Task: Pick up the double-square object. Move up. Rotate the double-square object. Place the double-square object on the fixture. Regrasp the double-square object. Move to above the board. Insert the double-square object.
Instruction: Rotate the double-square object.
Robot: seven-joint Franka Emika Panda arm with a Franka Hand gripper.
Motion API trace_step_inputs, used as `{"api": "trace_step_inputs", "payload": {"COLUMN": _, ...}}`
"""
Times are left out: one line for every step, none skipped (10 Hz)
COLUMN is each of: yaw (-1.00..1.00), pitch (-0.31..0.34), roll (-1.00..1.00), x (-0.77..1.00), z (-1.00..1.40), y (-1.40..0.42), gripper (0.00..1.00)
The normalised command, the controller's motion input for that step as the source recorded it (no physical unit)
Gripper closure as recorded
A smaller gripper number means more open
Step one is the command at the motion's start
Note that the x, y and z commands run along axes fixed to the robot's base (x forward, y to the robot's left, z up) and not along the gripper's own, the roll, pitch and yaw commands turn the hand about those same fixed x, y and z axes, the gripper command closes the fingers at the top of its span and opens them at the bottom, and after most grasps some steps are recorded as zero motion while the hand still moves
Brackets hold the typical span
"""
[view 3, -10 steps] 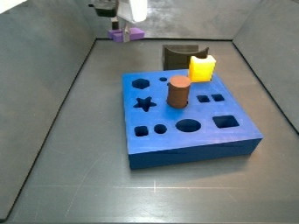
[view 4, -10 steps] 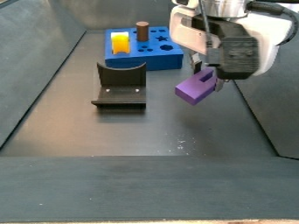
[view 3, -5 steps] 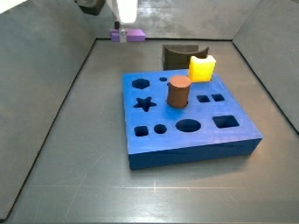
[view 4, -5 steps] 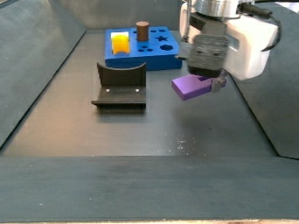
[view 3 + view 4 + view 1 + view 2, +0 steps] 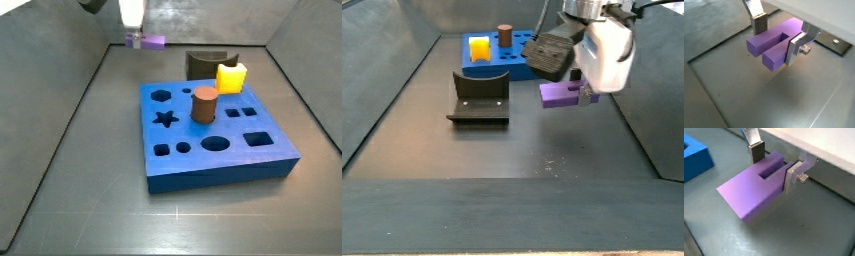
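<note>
Grey flooring (image 5: 80, 190) bounded by grey walls is seen in both side views. Raised above it, the hand (image 5: 572, 88) is clamped on the double-square object (image 5: 563, 94), which is held clear of the floor and lies roughly level. In both wrist views the purple piece (image 5: 771, 46) is gripped between the two silver fingers (image 5: 795, 50), pressed against opposite sides; its straight, open-ended slot is shown clearly there (image 5: 769, 171), a detail too small to be made out in a side view (image 5: 147, 41), where only a small lavender patch below the hand (image 5: 134, 38) is visible near the far wall. The board (image 5: 214, 140) is seen from above in that side view, with its shaped holes, a brown cylinder (image 5: 205, 104) and a yellow block (image 5: 231, 78) standing in it. The fixture (image 5: 480, 97) (image 5: 207, 62) is shown fully in a side view, on the floor just beside the board (image 5: 502, 62), well apart from the held piece; elsewhere it is partly hidden behind the yellow block.
</note>
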Motion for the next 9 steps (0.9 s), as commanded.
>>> {"api": "trace_step_inputs", "payload": {"yaw": -1.0, "pitch": -0.002, "roll": 0.0, "x": -0.02, "z": 0.03, "y": 0.01, "gripper": 1.0}}
{"api": "trace_step_inputs", "payload": {"yaw": -1.0, "pitch": -0.002, "roll": 0.0, "x": -0.02, "z": 0.03, "y": 0.01, "gripper": 1.0}}
{"api": "trace_step_inputs", "payload": {"yaw": -1.0, "pitch": -0.003, "roll": 0.0, "x": -0.02, "z": 0.03, "y": 0.01, "gripper": 1.0}}
{"api": "trace_step_inputs", "payload": {"yaw": -1.0, "pitch": -0.003, "roll": 0.0, "x": -0.02, "z": 0.03, "y": 0.01, "gripper": 1.0}}
{"api": "trace_step_inputs", "payload": {"yaw": -1.0, "pitch": -0.003, "roll": 0.0, "x": -0.03, "z": 0.03, "y": 0.01, "gripper": 1.0}}
{"api": "trace_step_inputs", "payload": {"yaw": -1.0, "pitch": -0.003, "roll": 0.0, "x": -0.03, "z": 0.03, "y": 0.01, "gripper": 1.0}}
{"api": "trace_step_inputs", "payload": {"yaw": -1.0, "pitch": -0.003, "roll": 0.0, "x": -0.03, "z": 0.03, "y": 0.01, "gripper": 1.0}}
{"api": "trace_step_inputs", "payload": {"yaw": -1.0, "pitch": -0.003, "roll": 0.0, "x": -0.03, "z": 0.03, "y": 0.01, "gripper": 1.0}}
{"api": "trace_step_inputs", "payload": {"yaw": -1.0, "pitch": -0.004, "roll": -0.01, "x": -0.03, "z": 0.03, "y": 0.01, "gripper": 1.0}}
